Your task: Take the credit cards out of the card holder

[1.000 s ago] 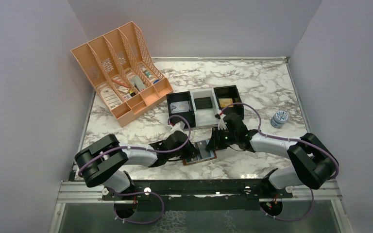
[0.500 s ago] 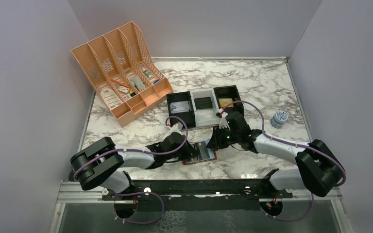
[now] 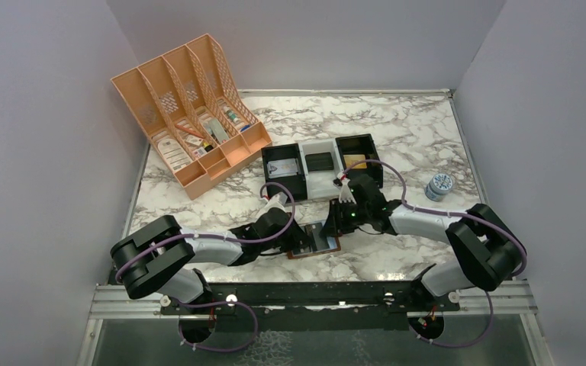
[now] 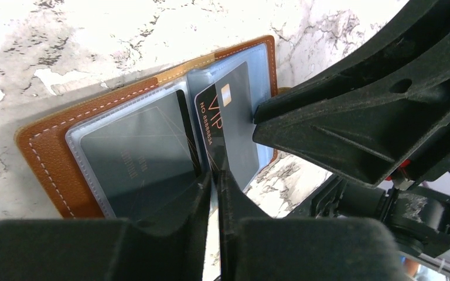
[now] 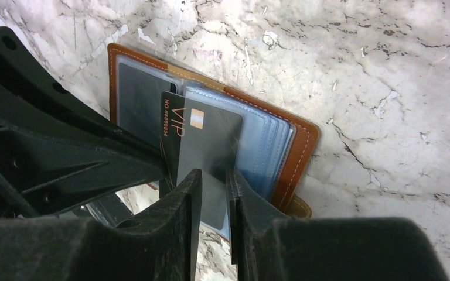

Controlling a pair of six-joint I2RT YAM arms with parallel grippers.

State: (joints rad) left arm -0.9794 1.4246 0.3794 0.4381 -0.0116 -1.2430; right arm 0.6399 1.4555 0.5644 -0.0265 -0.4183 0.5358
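Your right gripper (image 5: 211, 175) had edged left over the holder (image 4: 44, 149) since 1 s earlier, and that arm's elbow had drawn inward. Your left arm had shifted slightly outward at the shoulder.

The holder lay spread open and flat on the table (image 3: 427, 137), near its front edge, between your 2 grippers and just in front of a row of 3 trays (image 3: 357, 140). A dark card (image 5: 211, 134) marked VIP stood partly out of the clear sleeves (image 5: 263, 146), skewed across the holder's fold. A 2nd card (image 4: 135, 155) sat fully inside the pocket on the other half.

Right gripper: the fingers stood a narrow gap apart, and the card's face showed between them. In the left wrist view, 1 fingertip met the card's edge. You could not tell from these views whether the card was actually gripped.

Left gripper (image 4: 214, 175): the fingers were almost together, only a sliver apart. Their tips were at the card's lower edge, beside the fold. You could not tell whether they pinched the card, a sleeve or nothing.

An orange rack (image 3: 169, 99) stood at the far left of the table. A small tin (image 3: 439, 185) stood at the right, well apart from the holder.
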